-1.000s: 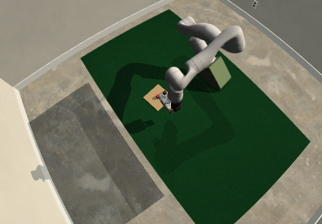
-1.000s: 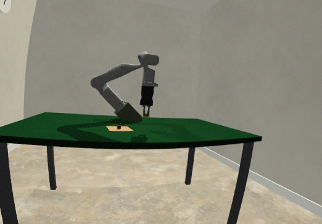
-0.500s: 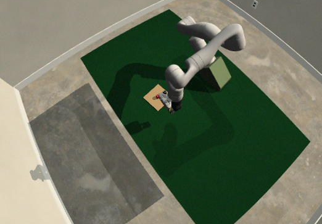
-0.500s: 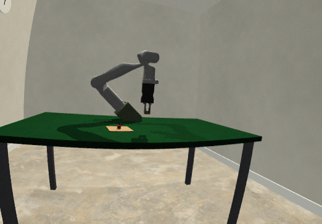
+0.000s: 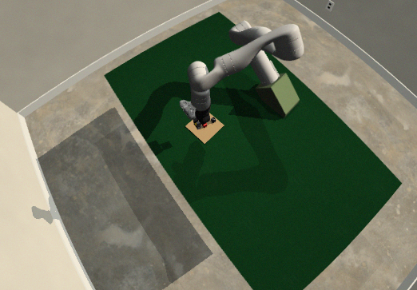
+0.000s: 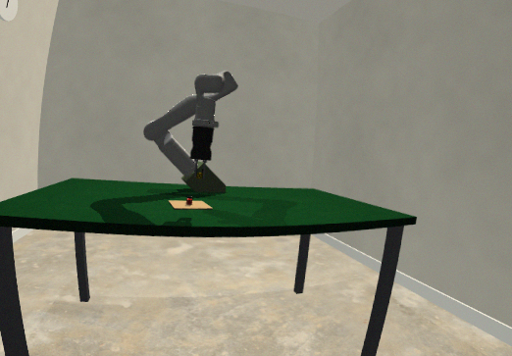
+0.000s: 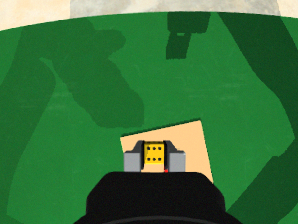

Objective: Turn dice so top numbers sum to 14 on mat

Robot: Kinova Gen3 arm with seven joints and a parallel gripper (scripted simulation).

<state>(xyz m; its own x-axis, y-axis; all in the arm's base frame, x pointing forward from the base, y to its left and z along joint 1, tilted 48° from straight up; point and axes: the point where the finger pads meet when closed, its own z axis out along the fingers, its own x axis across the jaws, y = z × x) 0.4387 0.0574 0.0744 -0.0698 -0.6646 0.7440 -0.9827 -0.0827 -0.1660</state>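
My gripper [image 7: 154, 150] is shut on a yellow die [image 7: 154, 155], whose face toward the wrist camera shows six pips. In the exterior view the gripper [image 6: 198, 169] holds the die [image 6: 198, 172] well above the tan mat [image 6: 190, 206]. The mat lies flat on the green table, and also shows in the overhead view [image 5: 204, 129] and in the wrist view [image 7: 174, 144] below the die. A red die [image 6: 189, 200] sits on the mat; it also shows in the overhead view [image 5: 205, 125]. A black die [image 5: 214, 120] sits on the mat near its far edge. The gripper body hides the black die and most of the red die in the wrist view.
The robot's olive base block [image 5: 284, 94] stands on the table behind the mat. The green table top [image 5: 256, 156] spreads wide around the mat, with its near edge not far from it.
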